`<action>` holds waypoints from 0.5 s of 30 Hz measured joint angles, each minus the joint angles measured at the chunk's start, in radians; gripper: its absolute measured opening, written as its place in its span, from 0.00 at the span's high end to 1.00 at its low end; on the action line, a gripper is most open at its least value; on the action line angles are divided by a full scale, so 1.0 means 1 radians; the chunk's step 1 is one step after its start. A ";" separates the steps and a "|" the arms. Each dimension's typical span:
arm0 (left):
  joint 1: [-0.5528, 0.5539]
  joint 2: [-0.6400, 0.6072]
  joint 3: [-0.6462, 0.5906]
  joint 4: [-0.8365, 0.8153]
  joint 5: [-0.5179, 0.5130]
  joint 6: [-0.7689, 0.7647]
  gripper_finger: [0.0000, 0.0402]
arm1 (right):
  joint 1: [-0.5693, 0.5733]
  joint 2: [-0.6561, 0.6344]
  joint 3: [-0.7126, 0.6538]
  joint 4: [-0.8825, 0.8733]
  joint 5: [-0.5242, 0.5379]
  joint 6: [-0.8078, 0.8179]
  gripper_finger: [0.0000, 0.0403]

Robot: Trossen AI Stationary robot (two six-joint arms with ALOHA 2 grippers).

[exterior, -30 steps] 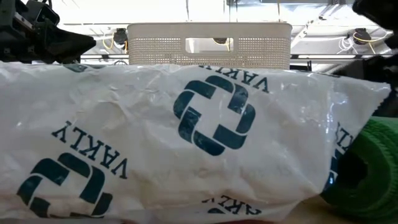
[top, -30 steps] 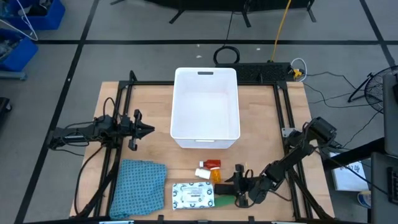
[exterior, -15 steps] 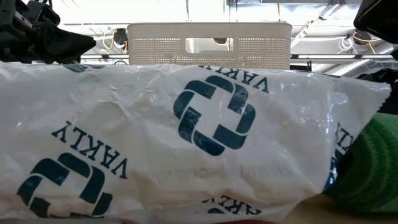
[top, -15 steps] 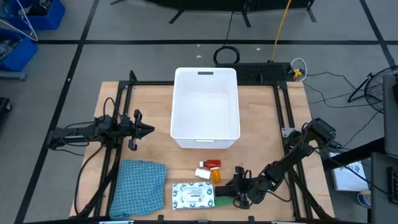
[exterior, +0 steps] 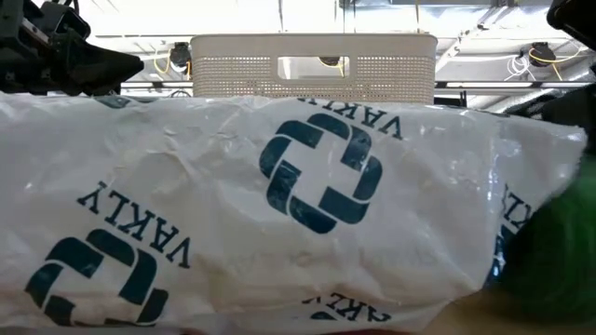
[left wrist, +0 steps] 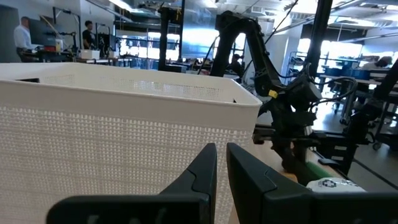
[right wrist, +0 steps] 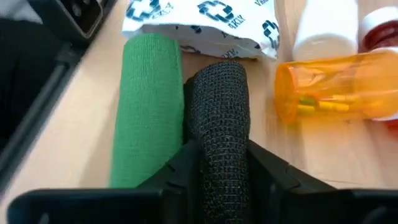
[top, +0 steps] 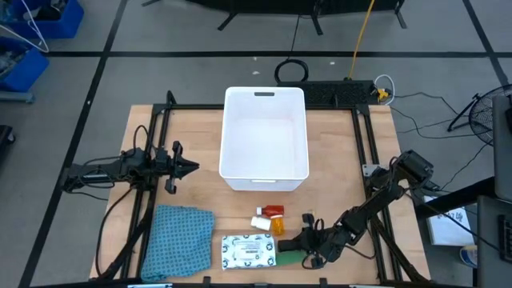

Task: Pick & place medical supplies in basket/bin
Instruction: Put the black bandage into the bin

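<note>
Right claw: right gripper [right wrist: 222,158] clenched on black woven bandage roll [right wrist: 219,112], near-right.
Advice: lift straight, sparing green roll [right wrist: 147,106].
Left claw: left gripper [left wrist: 221,163] clenched, empty, waiting left.

A: What sits between the fingers of the right claw [right wrist: 222,171]?

B: A black oblong roll of textured wrap [right wrist: 219,118]. One dark finger [right wrist: 180,165] presses each flank of it, so the claw grips the roll.

A: And beside it?

B: A green oblong roll of the same kind of wrap [right wrist: 148,106], lying parallel and touching the black one. Past their far ends lies a flat white packet with dark green print [right wrist: 199,22].

A: Anything else on the wooden counter [right wrist: 317,155]?

B: A clear orange pill bottle [right wrist: 333,93] on its side with yellow pieces inside, near the black roll but apart from it. A small white bottle [right wrist: 326,28] lies just beyond, and a white-capped red bottle at the edge.
</note>
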 joint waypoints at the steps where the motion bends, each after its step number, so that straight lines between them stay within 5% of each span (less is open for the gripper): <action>1: 0.000 0.000 0.000 -0.001 0.000 0.000 0.90 | 0.000 -0.014 -0.002 -0.010 0.008 -0.019 0.79; 10: 0.000 0.000 0.000 -0.008 0.000 -0.026 0.90 | 0.000 -0.266 -0.079 0.022 0.050 -0.175 0.76; 15: 0.000 0.000 0.000 -0.008 0.000 -0.025 0.90 | -0.001 -0.423 -0.198 0.204 0.052 -0.320 0.77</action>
